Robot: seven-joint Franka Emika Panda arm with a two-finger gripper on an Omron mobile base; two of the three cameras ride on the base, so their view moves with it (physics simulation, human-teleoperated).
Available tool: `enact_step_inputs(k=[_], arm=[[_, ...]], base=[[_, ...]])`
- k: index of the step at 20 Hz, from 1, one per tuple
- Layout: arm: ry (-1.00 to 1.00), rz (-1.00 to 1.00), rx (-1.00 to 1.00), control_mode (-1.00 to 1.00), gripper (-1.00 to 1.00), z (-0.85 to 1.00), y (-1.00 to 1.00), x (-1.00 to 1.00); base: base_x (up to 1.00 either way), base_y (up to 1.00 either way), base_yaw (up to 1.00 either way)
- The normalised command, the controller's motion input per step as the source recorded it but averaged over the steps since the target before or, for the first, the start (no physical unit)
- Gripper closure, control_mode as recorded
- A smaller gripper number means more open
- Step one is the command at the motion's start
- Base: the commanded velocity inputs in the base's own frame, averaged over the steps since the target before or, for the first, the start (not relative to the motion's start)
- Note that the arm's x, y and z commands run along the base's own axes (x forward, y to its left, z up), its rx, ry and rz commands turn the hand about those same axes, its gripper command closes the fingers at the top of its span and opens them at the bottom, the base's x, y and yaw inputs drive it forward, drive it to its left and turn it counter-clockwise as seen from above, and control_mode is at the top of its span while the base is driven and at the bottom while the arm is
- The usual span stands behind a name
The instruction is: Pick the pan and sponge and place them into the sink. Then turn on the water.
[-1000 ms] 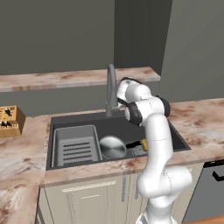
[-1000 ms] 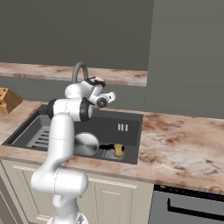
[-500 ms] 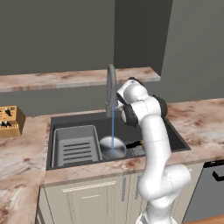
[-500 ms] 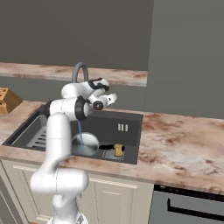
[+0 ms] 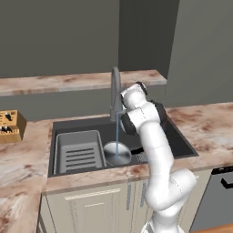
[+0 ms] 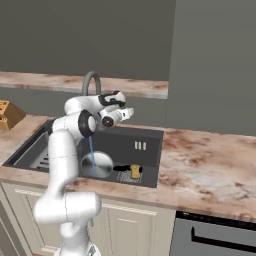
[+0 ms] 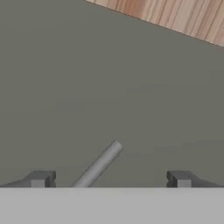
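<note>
Water: a thin pale blue stream point(image 5: 117, 136) is seen falling from the faucet point(image 5: 115, 93) into the sink point(image 5: 177, 136); one second ago no stream was visible, half a second ago it was already there. The tap is therefore judged to have just been turned on.
Pan: the round silver pan point(image 5: 117, 153) is lying in the basin, directly under the stream, which lands on it; its black handle point(image 6: 121, 169) is pointed toward the sponge.
Sponge: the small yellow-brown sponge point(image 6: 134, 171) is resting on the sink floor, just beside the end of the pan handle, near the front wall.
Rack: the grey ridged rack point(image 5: 78, 151) is set in the left part of the basin, beside the pan and untouched.
Pincer: the pincer point(image 7: 109, 178) is released, its fingertips point(image 7: 40, 178) spread wide with nothing grasped; a thin grey rod point(image 7: 98, 165), probably the faucet lever, is seen between them against the grey wall. In the right base view the pincer point(image 6: 122, 113) is held just beside the faucet's arch, above the basin.
Counter: the marbled counter point(image 6: 210, 165) around the sink carries none of the task's things; a wooden block point(image 5: 10, 126) stands at the far left.
Progress: both things are in the sink and water is running, so the task is judged essentially complete; only a withdrawal of the arm would remain.
</note>
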Motion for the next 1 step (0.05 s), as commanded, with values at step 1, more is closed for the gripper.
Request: enact_step_inputs(k=[1], arm=[[0.00, 0.01, 0.07, -1.00, -1.00, 0.00, 0.00, -0.08]], base=[[0.00, 0.00, 0.00]])
